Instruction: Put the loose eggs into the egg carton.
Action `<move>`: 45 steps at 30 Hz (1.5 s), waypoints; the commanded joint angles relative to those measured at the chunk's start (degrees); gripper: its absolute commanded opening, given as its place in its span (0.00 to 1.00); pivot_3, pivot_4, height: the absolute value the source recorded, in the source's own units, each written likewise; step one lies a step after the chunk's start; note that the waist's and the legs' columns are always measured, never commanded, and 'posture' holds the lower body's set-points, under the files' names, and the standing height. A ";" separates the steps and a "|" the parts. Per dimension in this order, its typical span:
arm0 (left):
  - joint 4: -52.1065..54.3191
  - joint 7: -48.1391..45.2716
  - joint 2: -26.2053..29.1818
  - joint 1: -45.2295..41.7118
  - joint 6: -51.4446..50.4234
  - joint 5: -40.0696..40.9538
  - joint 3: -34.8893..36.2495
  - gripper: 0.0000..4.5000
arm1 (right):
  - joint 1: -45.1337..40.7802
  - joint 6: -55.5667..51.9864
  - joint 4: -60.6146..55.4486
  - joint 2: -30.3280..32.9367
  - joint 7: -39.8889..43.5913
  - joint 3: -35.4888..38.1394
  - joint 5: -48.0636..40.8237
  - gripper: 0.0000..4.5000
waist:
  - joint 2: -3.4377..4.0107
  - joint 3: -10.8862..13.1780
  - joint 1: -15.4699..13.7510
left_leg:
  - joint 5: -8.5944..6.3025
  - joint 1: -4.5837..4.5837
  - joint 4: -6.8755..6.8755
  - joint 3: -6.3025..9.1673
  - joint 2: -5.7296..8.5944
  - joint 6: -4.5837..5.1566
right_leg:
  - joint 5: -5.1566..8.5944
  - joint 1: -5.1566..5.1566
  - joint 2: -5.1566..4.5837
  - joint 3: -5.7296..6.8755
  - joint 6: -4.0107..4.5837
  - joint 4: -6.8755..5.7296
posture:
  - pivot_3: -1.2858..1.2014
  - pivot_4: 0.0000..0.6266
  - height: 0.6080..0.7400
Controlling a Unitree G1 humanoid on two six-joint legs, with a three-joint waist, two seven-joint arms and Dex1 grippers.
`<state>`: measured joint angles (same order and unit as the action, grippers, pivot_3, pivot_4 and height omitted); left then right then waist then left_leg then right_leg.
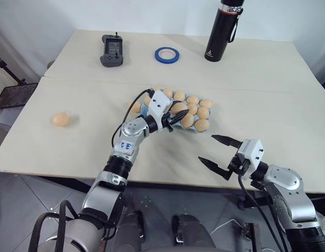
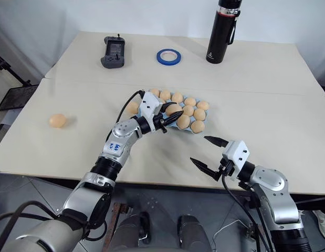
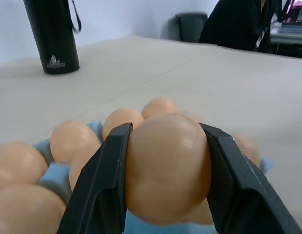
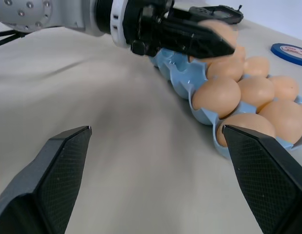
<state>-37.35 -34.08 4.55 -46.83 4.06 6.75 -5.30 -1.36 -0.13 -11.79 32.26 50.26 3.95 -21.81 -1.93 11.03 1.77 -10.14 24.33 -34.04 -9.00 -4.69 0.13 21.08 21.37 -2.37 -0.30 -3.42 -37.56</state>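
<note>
A light blue egg carton (image 4: 186,87) lies mid-table, its cups holding several pale orange eggs (image 1: 192,100). My left gripper (image 1: 177,115) hovers over the carton's near-left part, shut on one loose egg (image 3: 166,165) pinched between both black fingers (image 3: 101,180). Another loose egg (image 1: 61,119) rests alone on the table far to the left. My right gripper (image 1: 215,150) stands open near the table's front edge, right of the carton, with nothing between its fingers (image 4: 53,170).
At the back of the table stand a black bottle (image 1: 223,30), a blue tape ring (image 1: 167,54) and a grey handheld controller (image 1: 112,50). A seam (image 1: 257,90) runs across the tabletop behind the carton.
</note>
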 commanded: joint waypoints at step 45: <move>18.01 6.41 17.60 19.31 -3.40 6.01 17.09 1.00 | -7.12 1.92 5.52 0.11 4.75 -0.09 -0.15 1.00 | -0.05 -0.03 0.93 | 0.02 -0.07 0.15 -0.14 -0.04 -0.17 | -0.18 -0.06 -0.15 0.02 0.05 0.11 | 0.52 0.24 1.00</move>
<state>-15.73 -29.42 22.41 -25.21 -0.05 14.92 12.68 -8.50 1.18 -4.48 32.23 55.53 2.66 -21.53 -1.98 11.01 2.70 -10.12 24.28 -33.90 -9.20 -4.72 -0.01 20.88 21.33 -2.52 -0.32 -3.41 -37.44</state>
